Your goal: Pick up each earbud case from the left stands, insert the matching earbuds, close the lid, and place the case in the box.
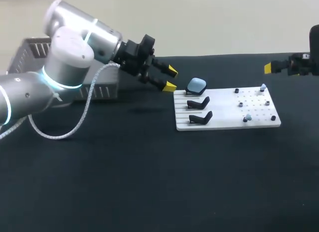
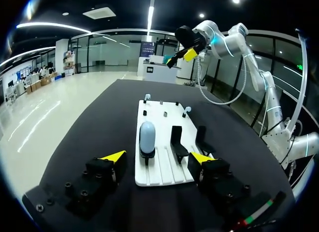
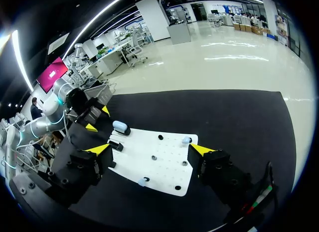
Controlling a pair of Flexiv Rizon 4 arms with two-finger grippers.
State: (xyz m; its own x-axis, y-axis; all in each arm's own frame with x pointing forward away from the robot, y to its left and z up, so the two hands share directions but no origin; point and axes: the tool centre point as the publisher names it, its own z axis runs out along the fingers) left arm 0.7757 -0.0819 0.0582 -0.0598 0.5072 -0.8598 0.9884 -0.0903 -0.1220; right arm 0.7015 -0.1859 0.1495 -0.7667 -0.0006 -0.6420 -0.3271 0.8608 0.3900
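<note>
Here the left gripper (image 1: 169, 78) hangs with its fingers spread wide and nothing between them, just beside the far left corner of the white board (image 1: 224, 123); the pale blue earbud case (image 1: 196, 84) sits on the rearmost of three black stands (image 1: 198, 103), close ahead of those fingers, untouched; the right gripper (image 3: 149, 149) is likewise wide and holds nothing, well apart from the board; two small blue earbuds (image 1: 262, 87) rest on the board's right half; a grey box (image 1: 30, 55) stands behind the left arm.

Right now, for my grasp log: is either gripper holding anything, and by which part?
Nothing is held. Left gripper open, short of the blue earbud case; right gripper open, empty.
</note>
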